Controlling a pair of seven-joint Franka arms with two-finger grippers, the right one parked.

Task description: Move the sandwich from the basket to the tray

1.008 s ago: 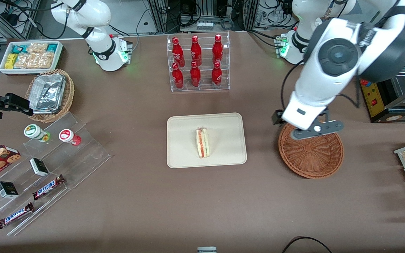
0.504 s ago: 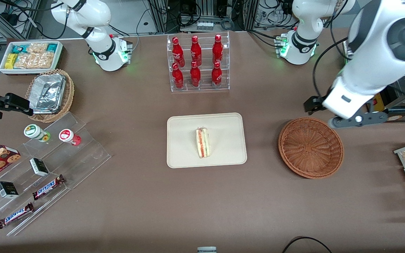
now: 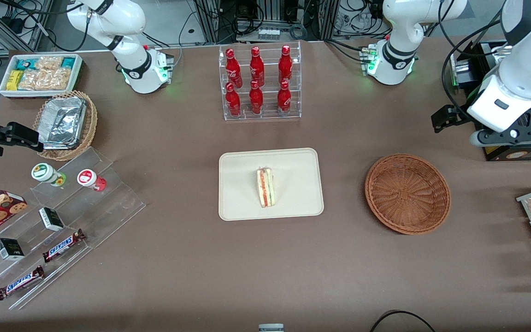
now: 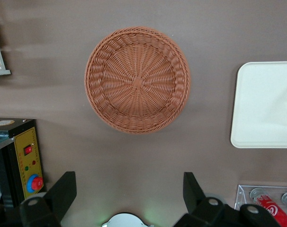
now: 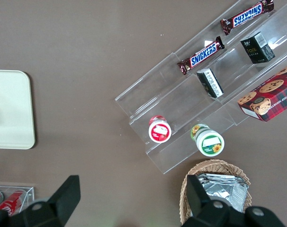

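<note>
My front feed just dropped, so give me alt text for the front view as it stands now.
A small triangular sandwich with red and green filling lies on the flat cream rectangular tray at mid-table. The round reddish-brown wicker basket beside it is empty. The left arm's open pincer hangs above the table's working-arm end, holding nothing.

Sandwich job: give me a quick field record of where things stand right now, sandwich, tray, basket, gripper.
sandwich: lying on the tray, near its middle
tray: on the table, nearer the front camera than the bottle rack
basket: empty, beside the tray toward the working arm's end of the table
gripper: open, holding nothing, raised above the table, farther from the front camera than the basket
task state: sandwich out of the basket and resting on the tray
</note>
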